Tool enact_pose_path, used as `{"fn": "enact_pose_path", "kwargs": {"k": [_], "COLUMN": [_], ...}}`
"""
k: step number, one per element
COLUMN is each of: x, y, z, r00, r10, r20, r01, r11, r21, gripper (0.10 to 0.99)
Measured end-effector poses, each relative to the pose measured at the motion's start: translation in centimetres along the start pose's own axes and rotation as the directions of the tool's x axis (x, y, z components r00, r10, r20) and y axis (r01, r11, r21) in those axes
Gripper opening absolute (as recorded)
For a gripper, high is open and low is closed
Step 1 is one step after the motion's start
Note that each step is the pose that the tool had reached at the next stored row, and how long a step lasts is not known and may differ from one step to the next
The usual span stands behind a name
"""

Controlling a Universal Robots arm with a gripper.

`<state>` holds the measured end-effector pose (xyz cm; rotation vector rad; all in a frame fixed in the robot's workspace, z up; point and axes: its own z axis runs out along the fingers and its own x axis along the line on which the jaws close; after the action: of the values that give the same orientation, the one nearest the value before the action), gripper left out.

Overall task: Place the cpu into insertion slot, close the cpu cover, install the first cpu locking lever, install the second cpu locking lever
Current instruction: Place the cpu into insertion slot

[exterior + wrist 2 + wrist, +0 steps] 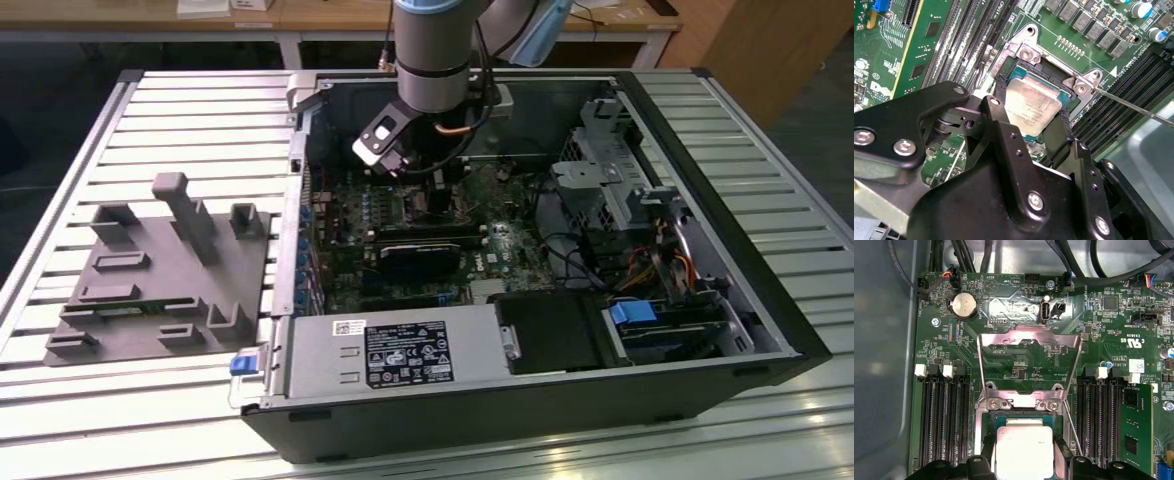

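Observation:
The cpu (1031, 102) is a silver-topped square chip lying flat in the insertion slot (1054, 76), with its green edge showing along one side. My gripper (1031, 125) straddles it, one black finger (998, 112) against each of two opposite edges, shut on the chip. In the first wrist view the cpu (1023, 447) sits between the same fingers (988, 452), below the socket's silver rim (1021, 402). The cpu cover (985, 367), a thin metal frame, stands swung open beyond the socket. A thin lever rod (1134, 106) sticks out beside the socket. In the exterior view the gripper (430, 190) reaches into the case.
The open computer case (747, 300) lies on a slatted metal table. Black memory slots (944, 420) flank the socket, with a green memory stick (1135, 430) on one side. A power supply (400, 352) and cable bundles (601, 260) fill the case. A grey fixture (160, 270) stands at the exterior view's left.

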<state>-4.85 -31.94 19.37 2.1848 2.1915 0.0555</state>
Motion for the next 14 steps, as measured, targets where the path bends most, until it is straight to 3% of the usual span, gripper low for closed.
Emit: {"fn": "enact_pose_path", "kwargs": {"k": [14], "x": [0.00], "y": [0.12], "z": [-0.07], "r00": [0.9999], "r10": [0.015], "r20": [0.0009], "r01": [-0.015], "r11": [0.9999], "r21": [0.000], "gripper": [0.537]}}
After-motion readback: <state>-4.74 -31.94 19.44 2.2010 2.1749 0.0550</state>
